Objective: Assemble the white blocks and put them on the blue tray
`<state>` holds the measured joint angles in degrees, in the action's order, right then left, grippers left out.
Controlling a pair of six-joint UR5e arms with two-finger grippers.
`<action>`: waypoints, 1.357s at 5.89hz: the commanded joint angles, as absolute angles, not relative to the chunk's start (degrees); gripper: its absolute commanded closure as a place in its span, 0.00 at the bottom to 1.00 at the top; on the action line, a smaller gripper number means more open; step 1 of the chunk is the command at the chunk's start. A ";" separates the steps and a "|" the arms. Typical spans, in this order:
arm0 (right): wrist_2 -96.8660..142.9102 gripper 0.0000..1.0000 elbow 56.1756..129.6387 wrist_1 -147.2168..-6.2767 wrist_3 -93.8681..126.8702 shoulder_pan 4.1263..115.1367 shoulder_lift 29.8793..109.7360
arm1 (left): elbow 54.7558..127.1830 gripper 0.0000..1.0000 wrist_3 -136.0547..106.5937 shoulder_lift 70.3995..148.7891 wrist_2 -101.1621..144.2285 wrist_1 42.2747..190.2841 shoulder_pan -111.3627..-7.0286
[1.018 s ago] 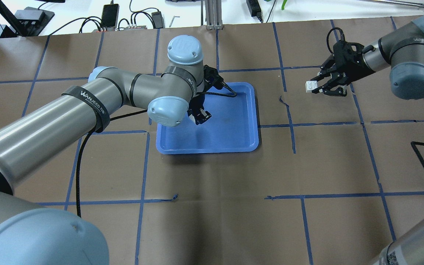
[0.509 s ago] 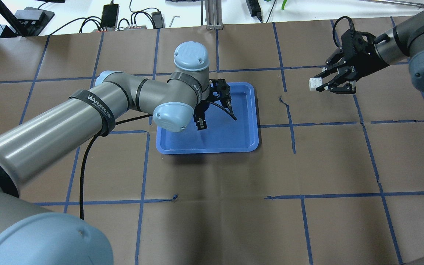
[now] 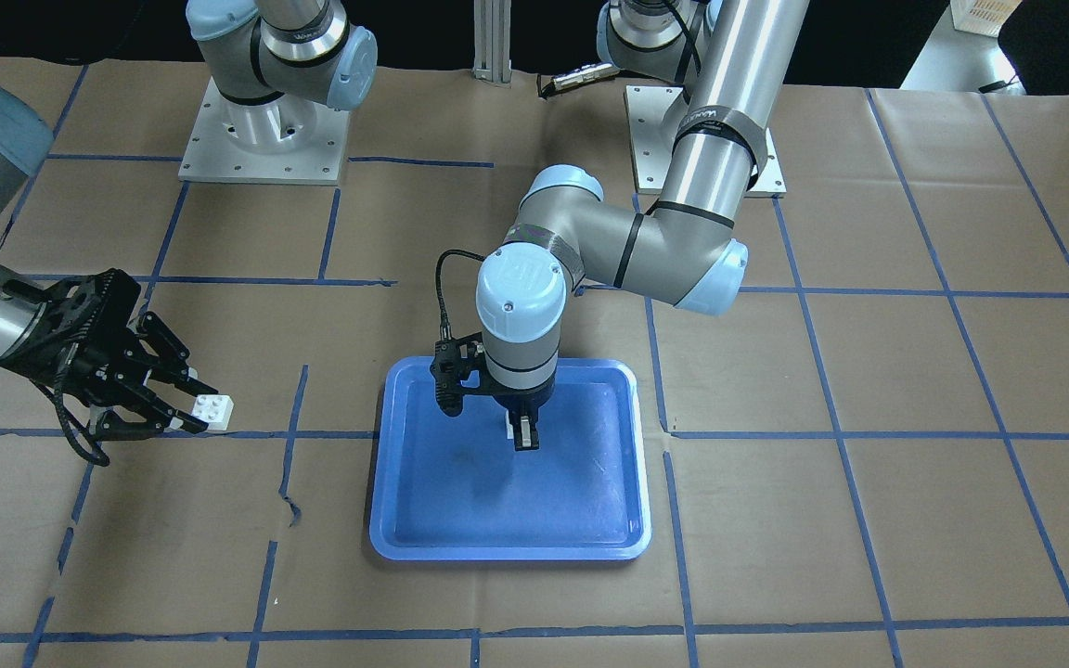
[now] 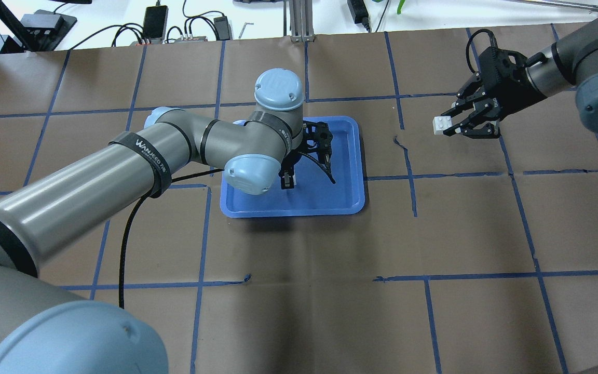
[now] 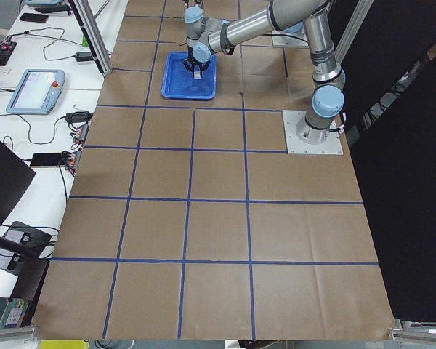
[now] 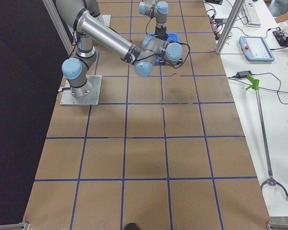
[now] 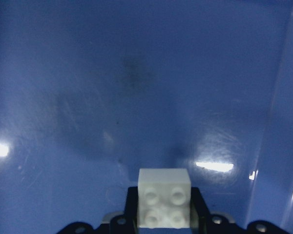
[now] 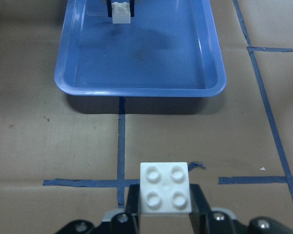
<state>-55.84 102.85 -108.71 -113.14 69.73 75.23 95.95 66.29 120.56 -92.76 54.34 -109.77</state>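
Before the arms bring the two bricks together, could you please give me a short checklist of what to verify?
1. Left gripper shut on the first white block: ok.
2. Right gripper shut on the second white block: ok.
3. Blocks joined: not ok. The first is over the blue tray, while the second is over the brown paper, well to the side.
4. Each block sits square between its fingers, studs toward its wrist camera: ok.
5. Stud side of one block faces the underside of the other: not ok.
6. First block off the tray floor: cannot tell.
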 commanded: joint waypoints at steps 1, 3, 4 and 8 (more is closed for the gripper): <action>-53.20 0.69 105.02 -109.33 -112.94 70.40 75.23 | 96.06 0.88 66.53 121.37 -92.99 52.83 -109.51; -52.30 0.69 106.86 -110.38 -113.20 71.36 75.15 | 96.50 0.77 66.36 122.25 -92.99 51.33 -109.51; -52.21 0.69 107.92 -113.26 -112.68 72.59 75.06 | 96.68 0.32 66.36 122.43 -92.90 51.24 -109.51; -51.07 0.69 108.19 -113.29 -112.68 73.21 75.06 | 94.76 0.12 66.27 118.06 -93.08 57.78 -108.12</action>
<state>-51.74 108.16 -113.22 -112.69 72.86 75.06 95.82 66.31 120.12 -93.05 53.86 -108.97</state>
